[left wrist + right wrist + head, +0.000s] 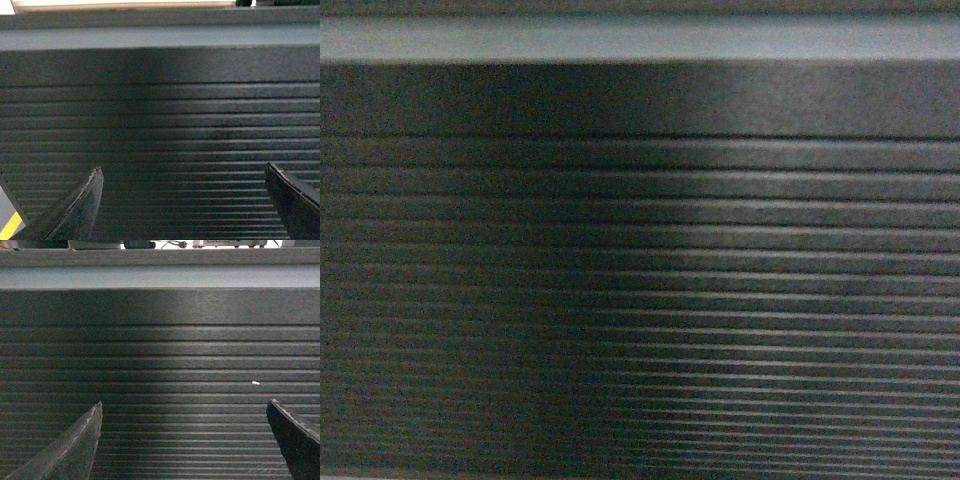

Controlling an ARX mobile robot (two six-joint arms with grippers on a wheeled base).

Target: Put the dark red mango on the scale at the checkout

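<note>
The checkout [640, 300] fills the head view with its dark, horizontally ribbed front panel and a pale edge strip along the top. My left gripper [182, 170] is open, facing the ribbed checkout [160, 130] panel with nothing between its fingers. My right gripper [185, 407] is open too, facing the same ribbed checkout [160, 365] front with nothing held. The dark red mango and the scale are out of view.
Above the counter edge in the right wrist view, a few dark items [95, 244] show as slivers. A patch of floor with a yellow line [9, 227] shows at the lower left of the left wrist view. The panel stands close in front of both arms.
</note>
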